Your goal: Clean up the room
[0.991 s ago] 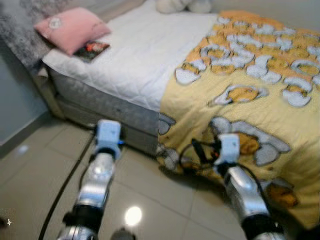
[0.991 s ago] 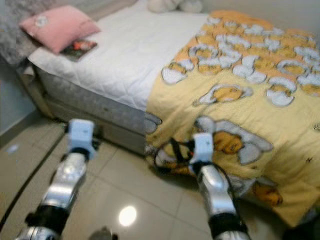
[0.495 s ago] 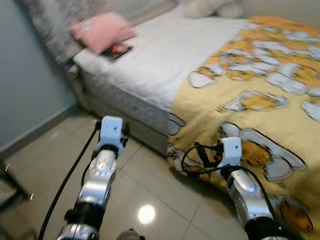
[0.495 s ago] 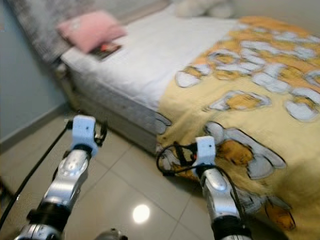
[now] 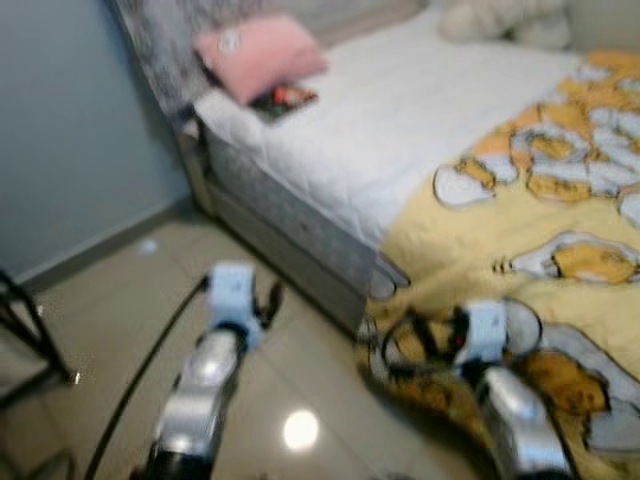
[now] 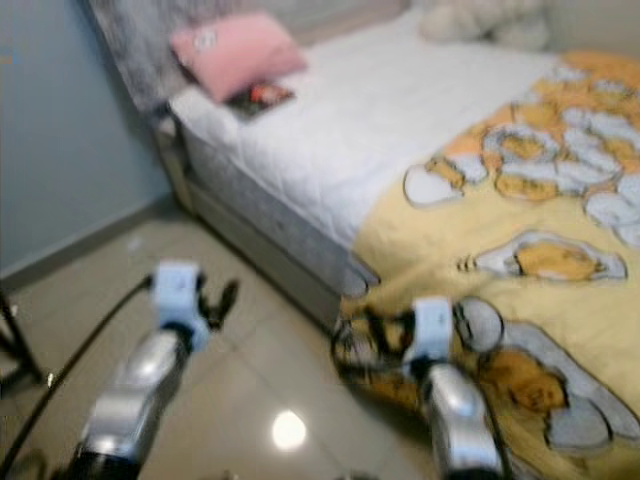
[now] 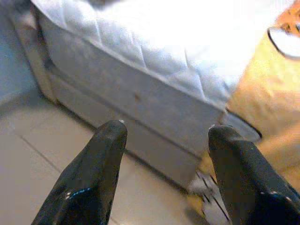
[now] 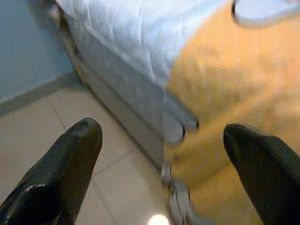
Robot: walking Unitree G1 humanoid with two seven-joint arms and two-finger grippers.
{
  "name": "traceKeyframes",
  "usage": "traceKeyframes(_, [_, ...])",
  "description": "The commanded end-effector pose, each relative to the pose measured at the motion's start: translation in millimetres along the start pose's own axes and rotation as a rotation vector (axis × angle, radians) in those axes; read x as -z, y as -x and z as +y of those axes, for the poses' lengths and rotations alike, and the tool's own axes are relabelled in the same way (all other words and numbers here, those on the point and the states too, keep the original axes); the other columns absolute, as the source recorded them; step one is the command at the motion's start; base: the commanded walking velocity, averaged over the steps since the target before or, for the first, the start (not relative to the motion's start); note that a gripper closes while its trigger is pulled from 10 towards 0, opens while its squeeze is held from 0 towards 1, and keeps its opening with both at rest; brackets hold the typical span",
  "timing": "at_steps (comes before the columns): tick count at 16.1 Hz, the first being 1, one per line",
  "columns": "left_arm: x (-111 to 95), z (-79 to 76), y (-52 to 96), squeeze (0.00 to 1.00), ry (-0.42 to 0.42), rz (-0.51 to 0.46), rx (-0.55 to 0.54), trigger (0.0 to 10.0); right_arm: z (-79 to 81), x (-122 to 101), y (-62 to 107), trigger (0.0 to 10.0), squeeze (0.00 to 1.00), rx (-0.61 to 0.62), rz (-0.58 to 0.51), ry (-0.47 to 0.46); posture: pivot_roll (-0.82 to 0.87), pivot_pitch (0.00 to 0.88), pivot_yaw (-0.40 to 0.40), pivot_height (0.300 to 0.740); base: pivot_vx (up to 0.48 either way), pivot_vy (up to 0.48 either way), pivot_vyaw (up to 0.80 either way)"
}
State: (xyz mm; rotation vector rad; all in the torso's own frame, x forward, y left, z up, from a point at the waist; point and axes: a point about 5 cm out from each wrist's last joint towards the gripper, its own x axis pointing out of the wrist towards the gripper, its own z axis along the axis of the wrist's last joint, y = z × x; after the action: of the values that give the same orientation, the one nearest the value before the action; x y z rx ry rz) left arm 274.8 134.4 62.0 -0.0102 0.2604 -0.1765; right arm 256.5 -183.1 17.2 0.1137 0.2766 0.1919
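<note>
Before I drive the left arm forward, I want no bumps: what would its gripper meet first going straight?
Probably the grey side of the bed; the left gripper points at it, though depth is unclear.

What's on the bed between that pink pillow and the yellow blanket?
In the left eye view, a small book lies beside the pink pillow. Past it is plain white mattress cover up to the yellow blanket.

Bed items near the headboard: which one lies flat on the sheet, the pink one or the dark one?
The dark book lies flat on the white sheet, tucked against the pink pillow, which is puffed up and leans toward the grey headboard.
</note>
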Motion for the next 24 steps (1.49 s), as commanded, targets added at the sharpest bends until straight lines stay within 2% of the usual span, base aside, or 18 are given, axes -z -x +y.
traceKeyframes(1, [0.9, 17.1, 5.4, 0.00, -0.037, 0.014, -0.066, 10.0, 7.1, -10.0, -5.2, 10.0, 0.00, -0.019, -0.035, -0.026, 0.07, 0.000, 0.003, 0.740, 0.480, 0.000, 0.57])
traceKeyframes(4, [-0.4, 24.2, 5.6, 0.00, -0.054, 0.036, -0.094, 10.0, 10.4, -9.9, -4.5, 10.0, 0.00, -0.037, -0.044, -0.039, 0.08, 0.000, 0.000, 0.740, 0.477, 0.000, 0.57])
traceKeyframes(6, [-6.4, 21.1, 2.5, 0.00, -0.083, 0.020, -0.096, 10.0, 11.4, -11.2, -7.3, 10.0, 0.00, -0.043, -0.044, -0.049, 0.08, 0.000, 0.003, 0.740, 0.469, 0.000, 0.57])
traceKeyframes(8, [-10.5, 25.0, 0.6, 0.00, -0.094, 0.013, -0.113, 10.0, 15.9, -14.8, -10.1, 10.0, 0.00, -0.058, -0.053, -0.050, 0.08, 0.000, 0.005, 0.740, 0.469, 0.000, 0.56])
traceKeyframes(10, [-17.3, 35.4, -8.3, 0.00, -0.126, 0.002, -0.139, 10.0, 18.3, -16.6, -13.5, 10.0, 0.00, -0.068, -0.052, -0.025, 0.09, 0.000, 0.006, 0.740, 0.469, 0.000, 0.54])
traceKeyframes(11, [-18.6, 39.5, -11.0, 0.00, -0.123, 0.004, -0.153, 10.0, 18.5, -17.9, -15.4, 10.0, 0.00, -0.068, -0.053, -0.023, 0.09, 0.000, 0.010, 0.740, 0.469, 0.000, 0.52])
traceKeyframes(14, [-16.7, 37.0, -12.1, 0.00, -0.124, 0.010, -0.138, 10.0, 16.7, -21.3, -18.3, 10.0, 0.00, -0.053, -0.060, -0.024, 0.08, 0.000, 0.015, 0.740, 0.469, 0.000, 0.52])
traceKeyframes(17, [-23.9, 42.4, -18.8, 0.00, -0.144, -0.015, -0.117, 10.0, 15.3, -17.1, -18.0, 10.0, 0.00, -0.015, -0.034, -0.005, 0.09, 0.000, 0.016, 0.740, 0.467, 0.000, 0.18])
traceKeyframes(19, [-34.4, 52.4, -21.9, 0.00, -0.097, -0.056, -0.142, 10.0, 18.8, -15.5, -16.3, 10.0, 0.00, -0.039, -0.042, 0.006, 0.09, 0.000, 0.012, 0.740, 0.467, 0.000, 0.00])
traceKeyframes(24, [-28.7, 47.5, -21.6, 0.00, -0.125, -0.068, -0.113, 10.0, 19.1, -21.4, -19.4, 10.0, 0.00, -0.039, -0.067, 0.018, 0.09, 0.000, 0.005, 0.740, 0.467, 0.000, 0.45])
